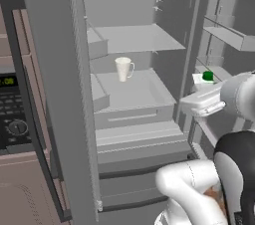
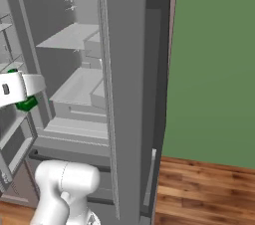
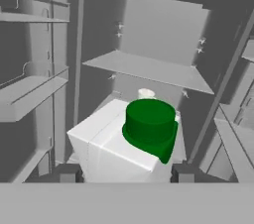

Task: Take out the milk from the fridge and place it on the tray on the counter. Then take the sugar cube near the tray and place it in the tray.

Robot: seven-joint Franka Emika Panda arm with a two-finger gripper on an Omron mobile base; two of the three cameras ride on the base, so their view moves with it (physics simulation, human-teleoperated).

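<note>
The fridge (image 1: 130, 39) stands open, its grey shelves and drawers exposed. The milk (image 3: 130, 141), a small white carton with a green cap, fills the space between my two fingertips in the hand view. My gripper (image 3: 125, 173) is shut on it, one dark fingertip (image 3: 67, 173) on each side. In the left base view the milk (image 1: 203, 80) shows just above my white hand (image 1: 201, 102), beside the right door's bins. From the right base view its green lower band (image 2: 26, 103) peeks out under the hand. The tray, counter and sugar cube are out of view.
A white handled mug (image 1: 123, 68) stands on the middle fridge shelf. Door bins (image 1: 234, 35) line the open right door close to my hand. The black microwave with a dial is left of the fridge. A green wall (image 2: 214, 59) and wooden floor lie to the right.
</note>
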